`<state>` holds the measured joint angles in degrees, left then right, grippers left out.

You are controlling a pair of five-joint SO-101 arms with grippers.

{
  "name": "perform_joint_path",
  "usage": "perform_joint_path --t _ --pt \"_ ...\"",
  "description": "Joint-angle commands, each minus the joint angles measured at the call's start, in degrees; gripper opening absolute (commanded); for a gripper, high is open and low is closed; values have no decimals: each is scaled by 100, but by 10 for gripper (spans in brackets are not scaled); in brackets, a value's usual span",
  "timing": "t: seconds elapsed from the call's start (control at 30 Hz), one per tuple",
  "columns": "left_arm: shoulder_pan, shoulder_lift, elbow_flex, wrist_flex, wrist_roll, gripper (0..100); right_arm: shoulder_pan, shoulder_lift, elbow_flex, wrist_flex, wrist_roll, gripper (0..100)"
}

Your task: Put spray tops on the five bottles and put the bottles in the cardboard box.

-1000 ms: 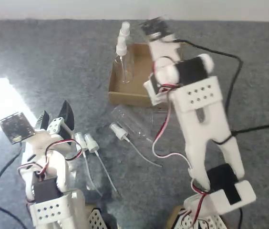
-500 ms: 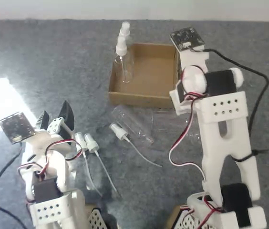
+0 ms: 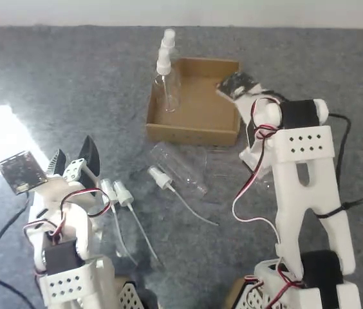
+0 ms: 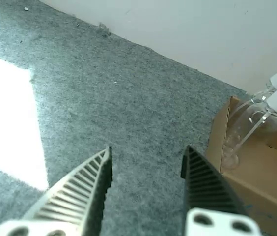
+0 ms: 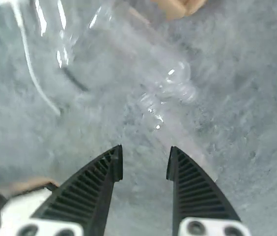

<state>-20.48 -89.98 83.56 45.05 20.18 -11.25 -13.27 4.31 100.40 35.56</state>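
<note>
Two capped bottles stand in the box (image 3: 197, 132), upper centre of the high view. Right tool (image 5: 145, 148), open and empty, is over the lying bottles (image 5: 128, 54); these look slippery and may roll if pinched. Left tool (image 4: 148, 150) is wide and empty.

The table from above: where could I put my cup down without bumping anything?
Widest bare patch: the grey table left of the cardboard box, beyond the left hand. Most of the box floor is bare too. Crowded: in front of the box, where a lying bottle and loose spray tops sit.
</note>
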Motion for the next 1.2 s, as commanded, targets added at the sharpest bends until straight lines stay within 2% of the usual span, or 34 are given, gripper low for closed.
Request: perform_joint_path --t 0.0,0.2,0.37,0.43,0.63,1.17 --pt "-26 -70 4 -193 -35 221 66 -242 70 171 844 135" --pt "-26 -70 4 -193 -35 221 66 -224 440 163 1407 150" --pt "-26 -70 4 -193 -35 221 171 -224 738 110 1653 302" --pt "-26 -70 4 -193 -35 221 286 -224 818 -136 1662 325" --pt "-26 -70 4 -193 -35 221 567 -224 1407 -796 2251 325" --pt "-26 -70 4 -202 -44 221 629 -224 2690 -2229 2295 325"
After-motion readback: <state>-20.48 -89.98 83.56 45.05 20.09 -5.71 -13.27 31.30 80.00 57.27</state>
